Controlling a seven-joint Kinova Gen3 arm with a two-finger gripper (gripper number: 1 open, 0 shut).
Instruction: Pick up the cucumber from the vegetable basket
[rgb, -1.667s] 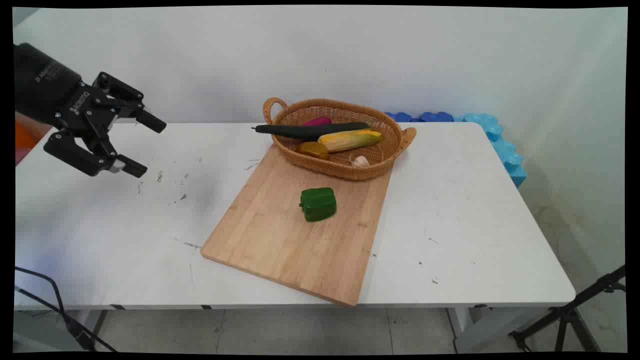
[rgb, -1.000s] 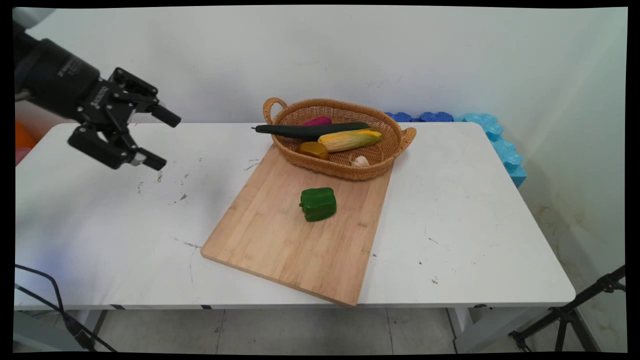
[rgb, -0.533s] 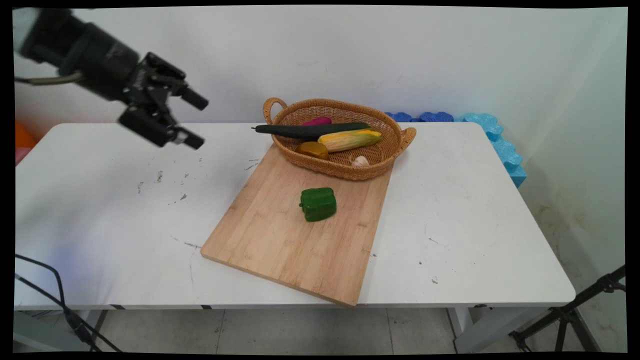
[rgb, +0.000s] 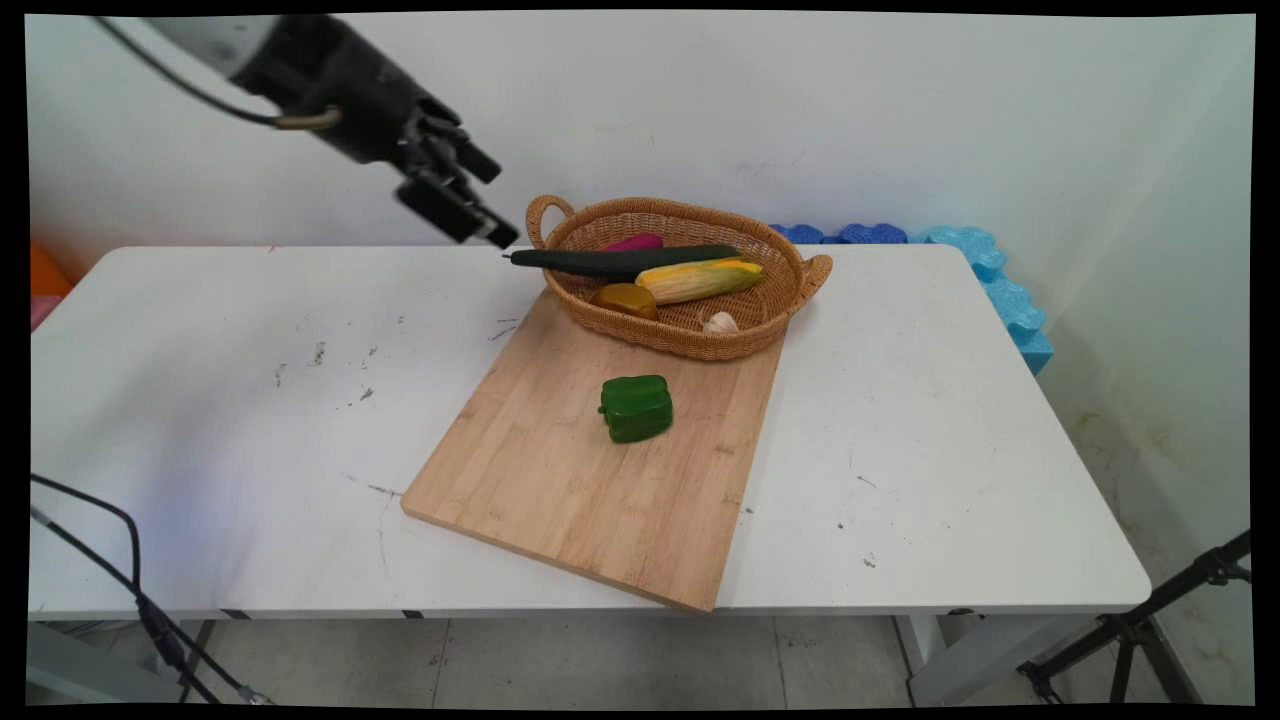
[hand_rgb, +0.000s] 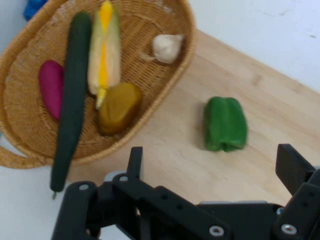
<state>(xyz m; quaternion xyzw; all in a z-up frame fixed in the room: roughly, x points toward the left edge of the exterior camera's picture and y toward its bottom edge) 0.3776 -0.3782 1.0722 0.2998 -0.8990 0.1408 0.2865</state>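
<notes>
Hovering wide open and empty, the claw (rgb: 487, 198) is sitting just off the basket (rgb: 786, 305) at 9 o'clock, near the cucumber (rgb: 620, 261) tip.

No lettering, label, brand, number or sign can be read in either view.
</notes>
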